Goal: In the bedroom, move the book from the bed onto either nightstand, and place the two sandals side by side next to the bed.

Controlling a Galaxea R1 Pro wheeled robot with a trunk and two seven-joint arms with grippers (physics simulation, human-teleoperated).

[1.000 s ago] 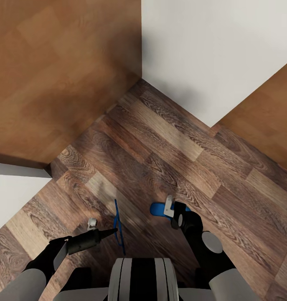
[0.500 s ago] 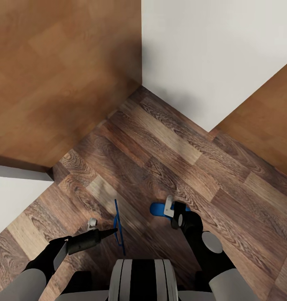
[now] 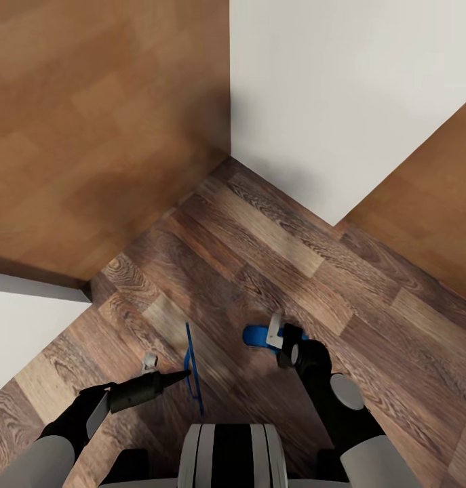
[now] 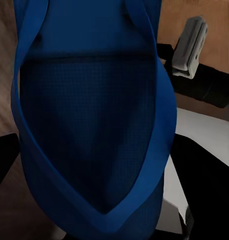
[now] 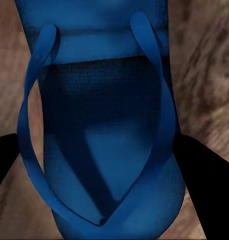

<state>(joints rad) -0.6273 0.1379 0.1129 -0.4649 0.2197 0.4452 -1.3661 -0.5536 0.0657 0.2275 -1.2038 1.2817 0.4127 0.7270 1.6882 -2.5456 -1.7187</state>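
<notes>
Sandals [image 3: 192, 362] [image 3: 258, 335] pinched one per hand [image 3: 175, 376] [image 3: 279, 339], arms low over floor [image 3: 273, 257].

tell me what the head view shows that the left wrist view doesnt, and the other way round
Head view alone: the brown wood-plank floor meeting white walls, both arms, and the second flat bright blue sandal at the right gripper.

Left wrist view alone: a close look at the held sandal's broad face, with its thin blue straps meeting in a V.

Both: the bright blue sandal at the left gripper, edge-on from the head, and the right gripper's pale bracket.
</notes>
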